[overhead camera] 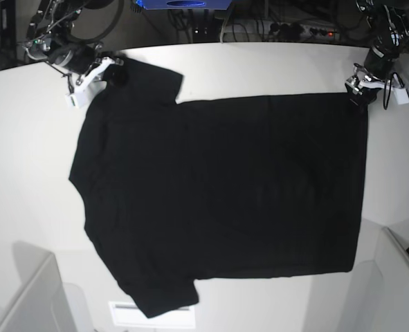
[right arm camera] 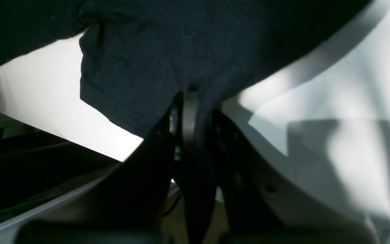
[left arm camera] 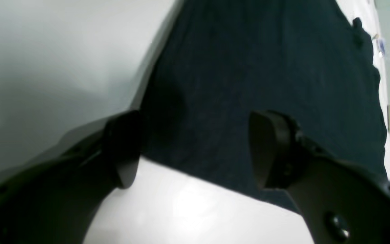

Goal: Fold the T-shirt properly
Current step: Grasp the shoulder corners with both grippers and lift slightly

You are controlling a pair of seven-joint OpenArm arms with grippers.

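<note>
Where the white table (overhead camera: pixel 259 66) curves along its far edge, the T-shirt (overhead camera: pixel 218 194) lies spread flat, plain black side up, covering most of the middle of the surface. Its hem runs down beside the right edge, one sleeve reaches toward the far left corner, and the other toward the near edge, where it overlaps a pale label (overhead camera: pixel 156 315) on the tabletop. At the far left corner the right gripper (right arm camera: pixel 190 112) is clamped on the sleeve fabric, cloth pinched between its jaws. At the far right corner the left gripper (left arm camera: pixel 195 149) hangs over the hem corner with jaws apart, nothing between them. Beyond the far edge the room is dark, with tangled cables (overhead camera: pixel 287 28) and a blue box (overhead camera: pixel 183 4). Grey panels (overhead camera: pixel 31 297) stand at both near corners.
</note>
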